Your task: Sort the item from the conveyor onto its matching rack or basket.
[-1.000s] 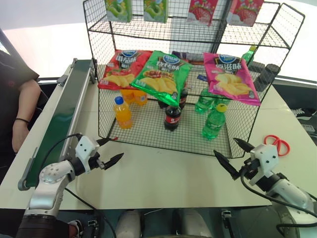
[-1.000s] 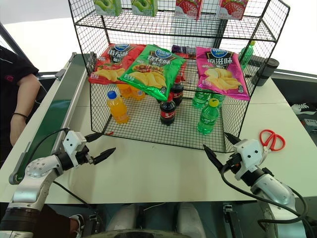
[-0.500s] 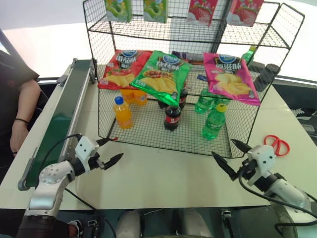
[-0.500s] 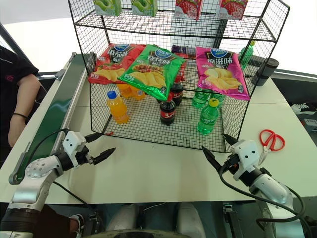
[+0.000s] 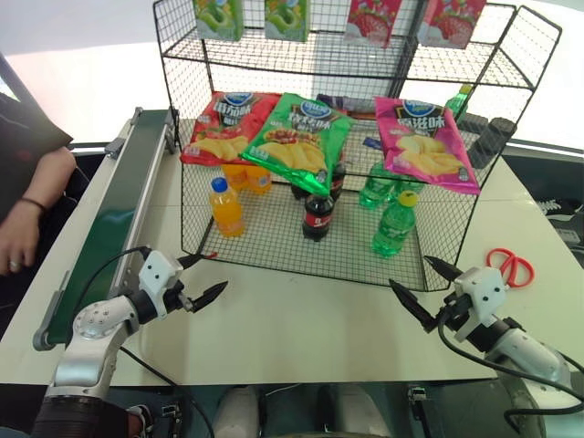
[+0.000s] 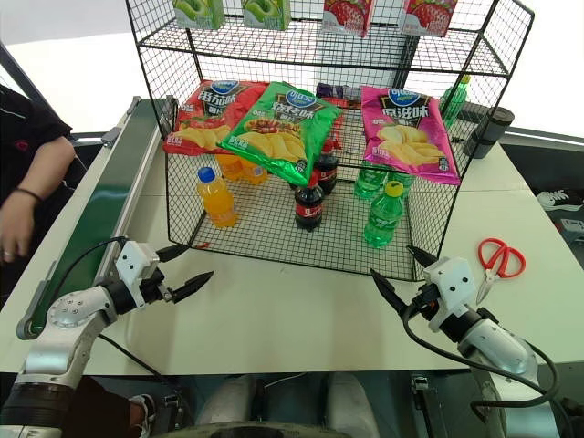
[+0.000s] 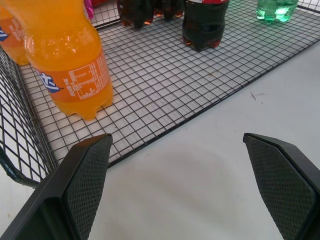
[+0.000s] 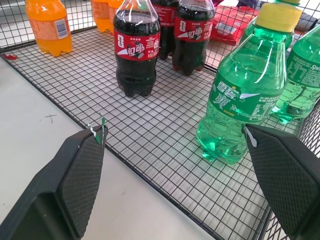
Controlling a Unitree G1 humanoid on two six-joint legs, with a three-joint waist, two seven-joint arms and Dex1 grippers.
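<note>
The item, a green bottle with a yellow cap (image 5: pixel 394 224), stands upright on the bottom tier of the black wire rack (image 5: pixel 274 245), at its front right. In the right wrist view the same bottle (image 8: pixel 247 87) is just inside the mesh edge, ahead of my open right gripper (image 5: pixel 411 271), which hovers over the table in front of the rack. My left gripper (image 5: pixel 212 272) is open and empty near the rack's front left corner, facing an orange bottle (image 7: pixel 70 60). The dark-green conveyor (image 5: pixel 109 214) runs along the table's left side with nothing on its belt.
Cola bottles (image 5: pixel 317 217), orange bottles (image 5: pixel 225 207) and more green bottles (image 5: pixel 374 185) share the bottom tier. Chip bags (image 5: pixel 301 137) lie on the middle tier. Red scissors (image 5: pixel 511 265) rest on the table at right. A person's hand (image 5: pixel 14 242) is beside the conveyor.
The person's forearm and hand have swung out toward the left edge of view. Both grippers and the bottles have stayed put.
</note>
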